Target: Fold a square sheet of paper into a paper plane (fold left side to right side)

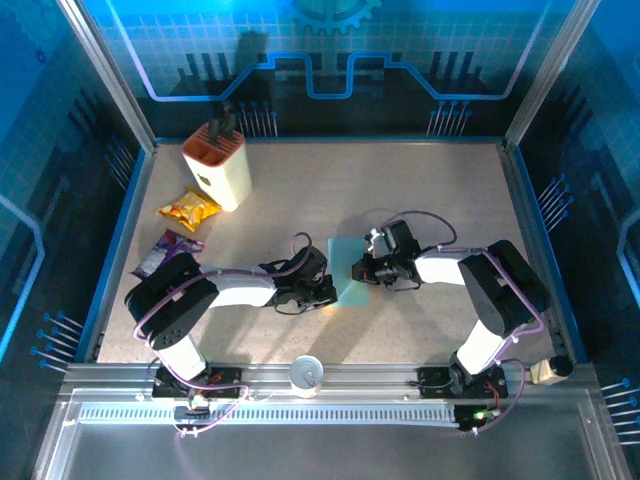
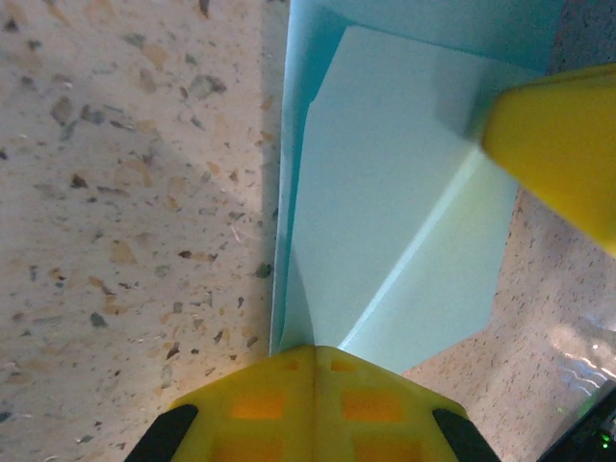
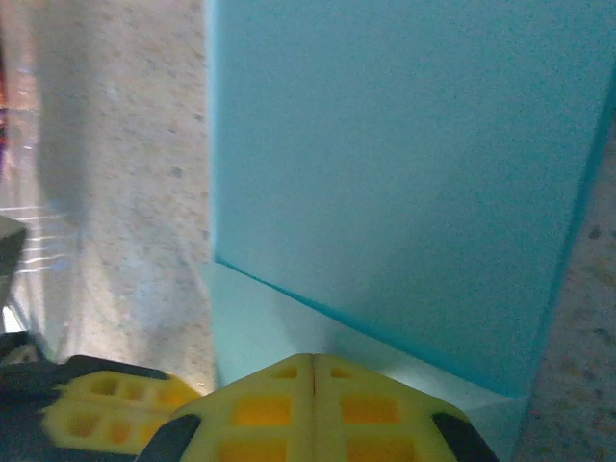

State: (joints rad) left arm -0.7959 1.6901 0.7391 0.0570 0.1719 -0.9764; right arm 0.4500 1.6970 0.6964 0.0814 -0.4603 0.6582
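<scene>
Left wrist view puts my left end effector (image 2: 313,364) at the bottom edge, its two yellow fingers pressed together with nothing visible between them, the tips meeting right at an edge of the light-blue sheet of paper (image 2: 404,192). I cannot tell whether they bear down on it. That sheet lies flat on the speckled counter (image 2: 125,192), with a paler flap folded across it along a slanted crease. My right end effector (image 3: 313,364) is likewise closed tight, tips together over a pale strip of the paper (image 3: 385,144), beyond which a broad, darker blue panel spreads away. From the top camera, both end effectors (image 1: 325,290) (image 1: 362,270) meet at the sheet (image 1: 343,258) mid-counter, the left one on its left near side, the right one on its right side. Well away at the far left stand a cream knife block (image 1: 217,165), a yellow snack packet (image 1: 190,209) just beside it and a purple snack packet (image 1: 165,250) nearer.
</scene>
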